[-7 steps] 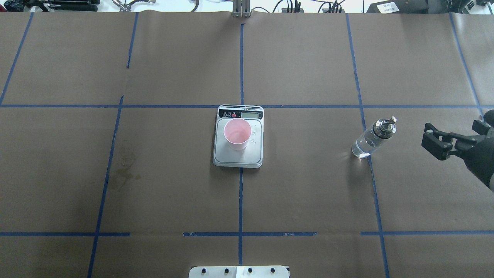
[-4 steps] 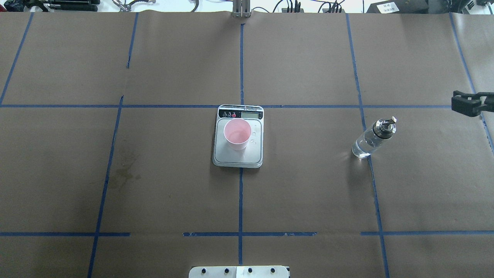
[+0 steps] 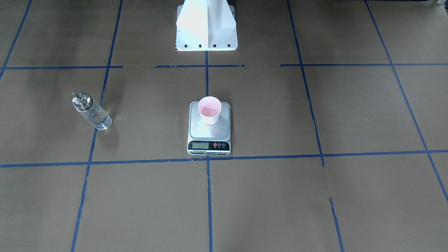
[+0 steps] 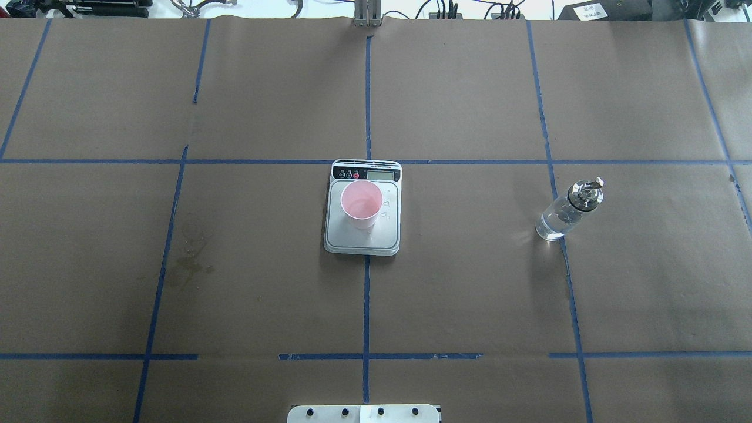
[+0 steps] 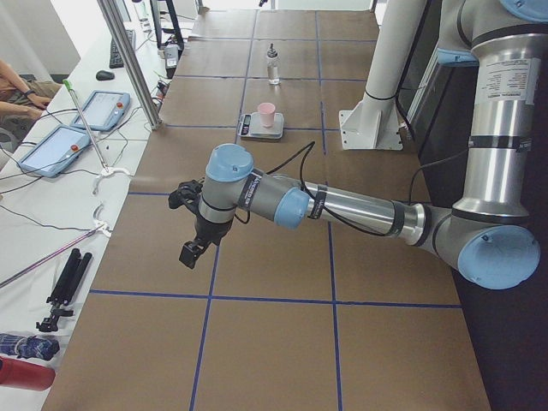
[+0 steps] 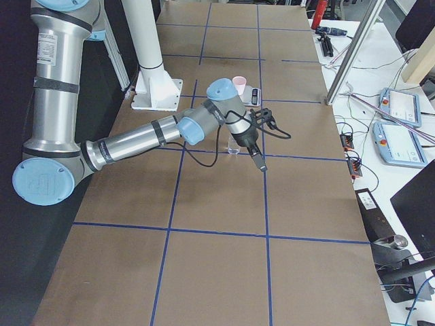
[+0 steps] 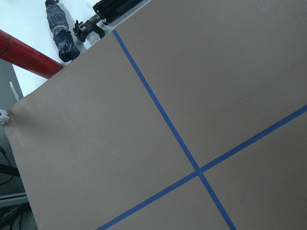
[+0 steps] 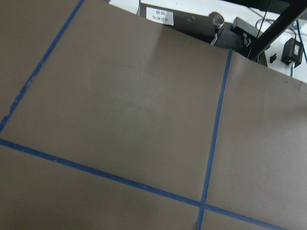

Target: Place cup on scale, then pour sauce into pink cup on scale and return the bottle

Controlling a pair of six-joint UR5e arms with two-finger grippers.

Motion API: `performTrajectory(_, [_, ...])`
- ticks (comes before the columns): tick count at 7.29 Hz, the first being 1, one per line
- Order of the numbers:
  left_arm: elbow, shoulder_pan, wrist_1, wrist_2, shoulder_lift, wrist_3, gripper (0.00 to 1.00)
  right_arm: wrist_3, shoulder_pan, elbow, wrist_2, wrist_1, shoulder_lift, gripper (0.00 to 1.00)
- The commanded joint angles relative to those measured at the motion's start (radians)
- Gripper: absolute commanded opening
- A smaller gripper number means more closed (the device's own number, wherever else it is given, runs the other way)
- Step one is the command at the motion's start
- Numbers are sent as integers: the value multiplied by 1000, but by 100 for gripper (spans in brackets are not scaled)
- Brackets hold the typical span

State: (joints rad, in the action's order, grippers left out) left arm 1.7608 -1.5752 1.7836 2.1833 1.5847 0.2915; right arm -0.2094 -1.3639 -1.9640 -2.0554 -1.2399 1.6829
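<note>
Two grippers are counted. The left gripper (image 5: 189, 253) is held over the table (image 4: 235, 264), well to the left of the one scale (image 4: 362, 238); whether its fingers are spread cannot be told. One cup (image 4: 360, 204) is stood upright on the scale's platform. One bottle (image 4: 561, 214) is set upright well to the scale's right. The right gripper (image 6: 261, 164) is held beyond the bottle; the state of its fingers cannot be told.

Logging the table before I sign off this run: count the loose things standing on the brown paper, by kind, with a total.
pink cup: 1, standing on the scale
scale: 1
glass bottle: 1, upright, apart from the scale
Total: 3
</note>
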Motion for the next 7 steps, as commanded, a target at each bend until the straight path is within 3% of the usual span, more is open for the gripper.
performTrajectory(1, [-10, 0, -3, 15, -2, 1, 100, 282, -160, 194, -293, -56, -28, 100])
performTrajectory(2, [3, 0, -1, 32, -38, 2, 100, 476, -208, 210, -334, -149, -25, 100])
performTrajectory(3, [-39, 0, -1, 85, -61, 5, 100, 532, -225, 192, -339, -247, -19, 100])
performTrajectory(7, [-110, 1, 2, 90, -149, 12, 100, 519, -221, 174, -266, -256, 29, 100])
